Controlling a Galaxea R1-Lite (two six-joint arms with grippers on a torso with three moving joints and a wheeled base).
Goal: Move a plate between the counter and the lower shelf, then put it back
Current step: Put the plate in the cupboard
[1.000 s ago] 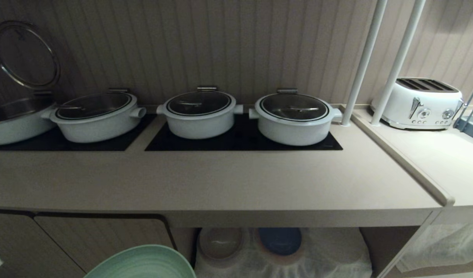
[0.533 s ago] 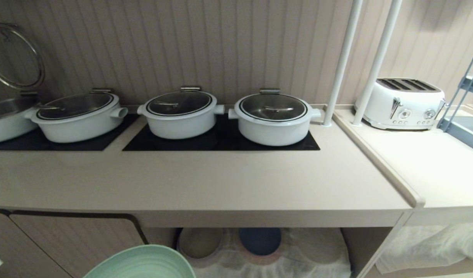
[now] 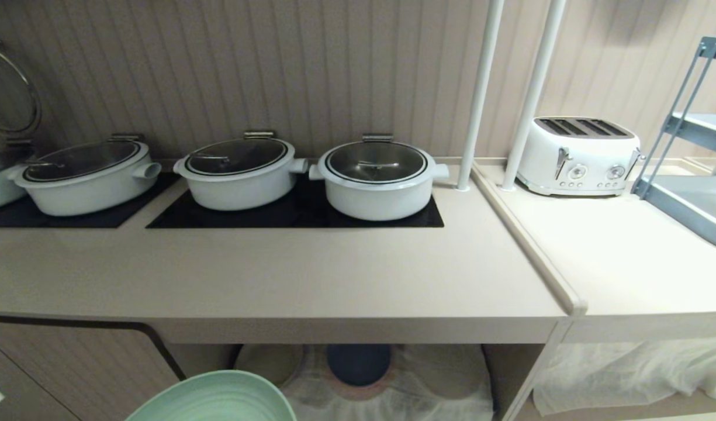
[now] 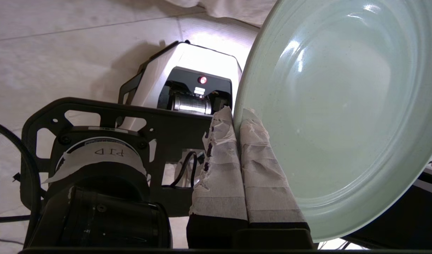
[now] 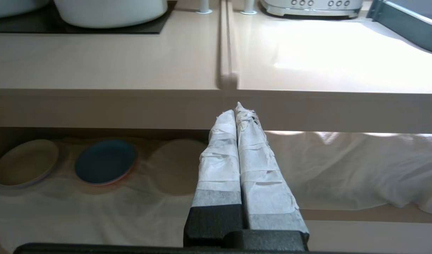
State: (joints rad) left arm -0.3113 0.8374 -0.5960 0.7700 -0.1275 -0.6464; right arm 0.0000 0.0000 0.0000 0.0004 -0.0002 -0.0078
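Observation:
The pale mint-green plate [image 3: 217,400] shows at the bottom edge of the head view, held low in front of the cabinet door, below the counter [image 3: 287,275]. In the left wrist view my left gripper [image 4: 237,114] is shut on the rim of the plate [image 4: 342,123], one taped finger on each side, with the robot's base and the floor behind it. The lower shelf [image 3: 445,403] opens under the counter, with white cloth over its floor. My right gripper [image 5: 238,109] is shut and empty. It hangs in front of the counter's front edge, with the lower shelf [image 5: 60,211] beyond it.
Several white lidded pots [image 3: 378,181] stand on the black hob panels [image 3: 276,216]. A blue plate [image 3: 358,362] and an off-white plate [image 5: 25,162] lie in the shelf. To the right are two white poles [image 3: 480,93], a toaster [image 3: 577,155] on a paler top, and a grey-blue rack [image 3: 691,193].
The whole head view has slid to the left, so the camera has moved right along the counter. The plate keeps its place in the picture.

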